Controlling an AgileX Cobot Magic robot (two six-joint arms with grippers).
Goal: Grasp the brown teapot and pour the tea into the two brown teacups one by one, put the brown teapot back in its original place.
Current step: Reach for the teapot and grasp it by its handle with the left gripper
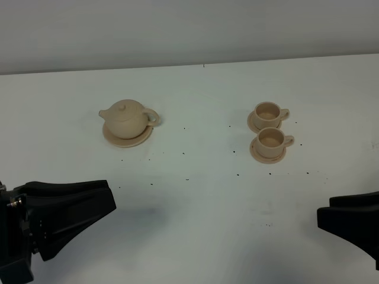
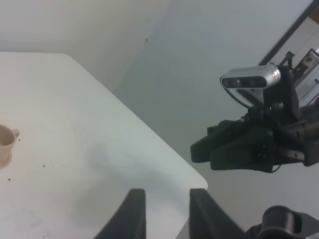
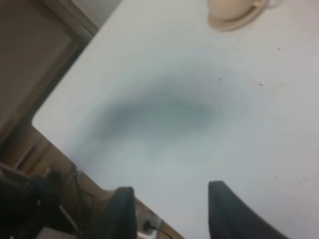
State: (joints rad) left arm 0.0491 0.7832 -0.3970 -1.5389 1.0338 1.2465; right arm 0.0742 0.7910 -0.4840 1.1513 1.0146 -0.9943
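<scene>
The brown teapot (image 1: 126, 117) sits upright on its saucer (image 1: 127, 138) at the back left, lid on, handle to the right. The two brown teacups stand on saucers at the back right, one (image 1: 267, 111) just behind the other (image 1: 271, 139). My left gripper (image 1: 105, 201) hovers low at the front left, far from the teapot. In the left wrist view it (image 2: 167, 195) is open with nothing between its fingers, and one teacup (image 2: 5, 142) shows at the frame edge. My right gripper (image 1: 324, 216) is at the front right, open and empty (image 3: 170, 190).
Small dark specks dot the white table (image 1: 201, 195). The right wrist view shows a tan piece on a saucer (image 3: 234, 12), cut off by the frame. The table's front corner (image 3: 45, 122) drops off to a floor with cables. The other arm (image 2: 259, 144) shows beyond the table edge.
</scene>
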